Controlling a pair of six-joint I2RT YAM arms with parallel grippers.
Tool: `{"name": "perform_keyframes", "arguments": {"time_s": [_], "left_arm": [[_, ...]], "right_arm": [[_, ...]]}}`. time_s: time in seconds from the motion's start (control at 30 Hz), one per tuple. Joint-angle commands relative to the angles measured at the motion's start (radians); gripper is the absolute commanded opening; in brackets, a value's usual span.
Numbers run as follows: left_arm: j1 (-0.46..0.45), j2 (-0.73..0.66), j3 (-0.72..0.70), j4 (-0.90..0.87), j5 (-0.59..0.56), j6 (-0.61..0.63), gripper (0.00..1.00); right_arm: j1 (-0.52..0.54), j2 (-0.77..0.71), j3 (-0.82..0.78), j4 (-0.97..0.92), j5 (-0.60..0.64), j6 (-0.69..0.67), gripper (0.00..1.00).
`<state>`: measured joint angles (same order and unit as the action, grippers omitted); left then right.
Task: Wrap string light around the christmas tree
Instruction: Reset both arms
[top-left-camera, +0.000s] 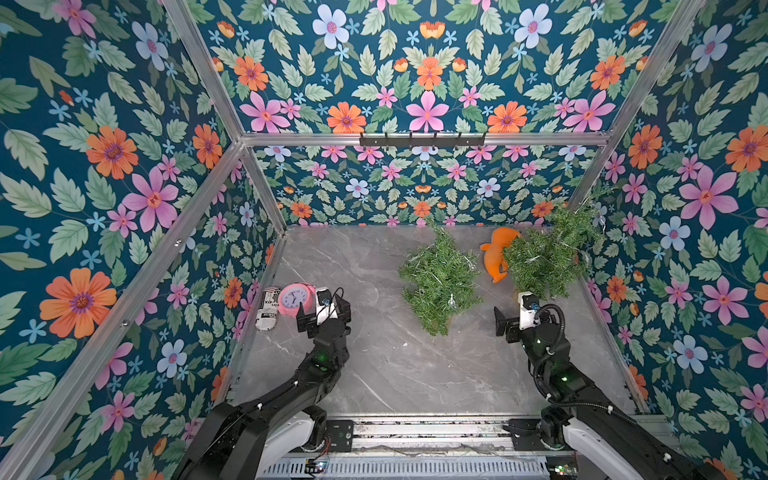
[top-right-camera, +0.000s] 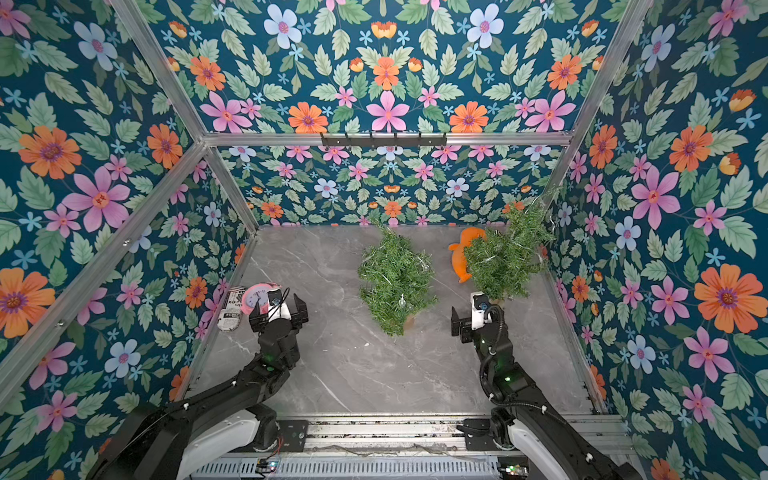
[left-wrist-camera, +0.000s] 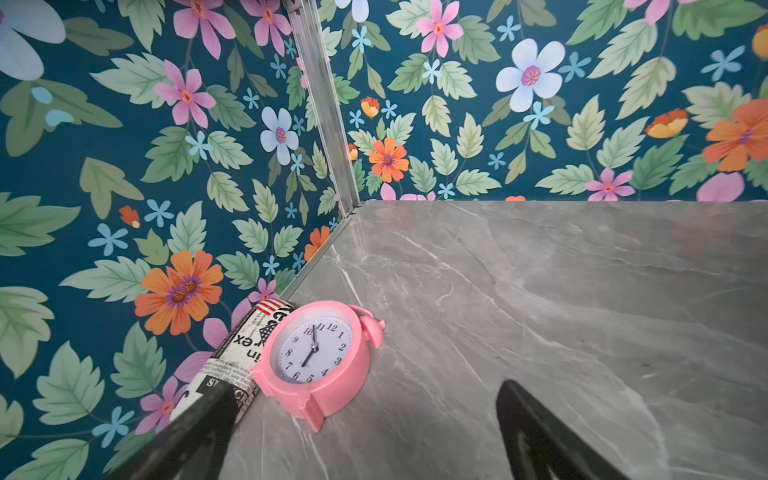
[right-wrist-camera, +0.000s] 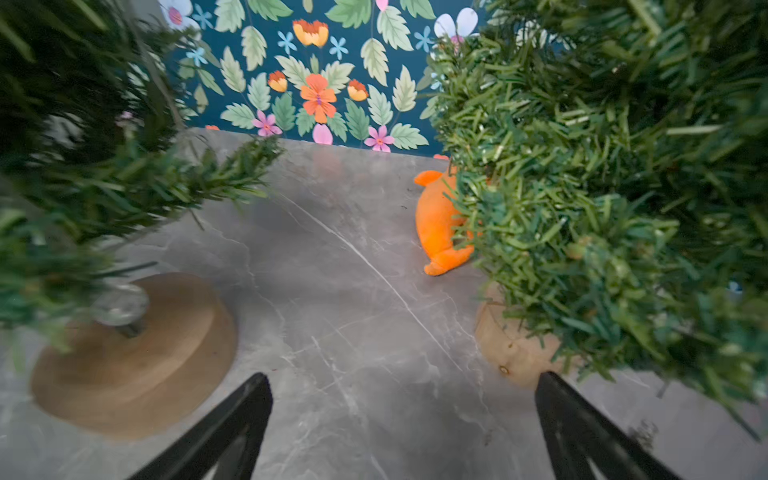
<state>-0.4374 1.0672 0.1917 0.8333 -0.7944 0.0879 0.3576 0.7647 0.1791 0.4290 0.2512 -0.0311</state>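
free: tbl (top-left-camera: 395, 374) front | obst: mid tree (top-left-camera: 436, 278), R-corner tree (top-left-camera: 544, 257), clock (top-left-camera: 296, 298) L

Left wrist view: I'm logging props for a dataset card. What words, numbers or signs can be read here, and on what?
"1" to "12": numerals on the white dial of the pink round plastic alarm clock.
"ex" and "in": bold black letters, sideways, on the newspaper-print cylinder beside the clock.
Fine print on that cylinder: too small to read.
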Motion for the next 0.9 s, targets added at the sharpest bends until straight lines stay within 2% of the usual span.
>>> {"name": "perform_keyframes", "arguments": {"time_s": [0.0,0.2,0.27,0.37,0.4,0.47,0.53,0.63,0.67,0.73,0.87], "left_arm": [[0.064,0.051,0.010,0.093,0.038,0.026,0.99],[0.259,0.143,-0.054,0.173,0.260,-0.090,0.99],[0.279,0.147,-0.040,0.147,0.339,-0.078,0.99],[0.306,0.208,-0.054,0.274,0.375,-0.088,0.99],[0.320,0.232,-0.054,0.315,0.420,-0.085,0.99],[0.339,0.296,-0.047,0.404,0.493,-0.079,0.99],[0.354,0.382,-0.029,0.474,0.563,-0.075,0.99],[0.359,0.553,-0.022,0.649,0.600,-0.052,0.99],[0.358,0.580,-0.020,0.694,0.603,-0.039,0.99],[0.359,0.516,0.019,0.496,0.640,-0.051,0.99],[0.364,0.530,0.067,0.431,0.615,-0.062,1.00]], "right_arm": [[-0.033,0.086,-0.016,0.196,0.067,-0.019,0.99],[-0.135,0.284,-0.033,0.369,0.000,0.015,0.99],[-0.153,0.363,-0.034,0.460,0.003,0.010,0.99],[-0.167,0.447,0.003,0.497,-0.009,-0.041,0.99],[-0.174,0.472,0.012,0.511,-0.022,-0.053,0.99],[-0.206,0.535,0.007,0.574,-0.065,-0.053,0.99],[-0.272,0.619,-0.018,0.715,-0.123,-0.008,0.99],[-0.328,0.735,-0.031,0.874,-0.165,0.036,1.00],[-0.328,0.733,-0.040,0.885,-0.176,0.036,1.00],[-0.330,0.692,-0.026,0.798,-0.168,0.044,0.99],[-0.329,0.696,0.032,0.694,-0.117,0.057,0.99]]}}
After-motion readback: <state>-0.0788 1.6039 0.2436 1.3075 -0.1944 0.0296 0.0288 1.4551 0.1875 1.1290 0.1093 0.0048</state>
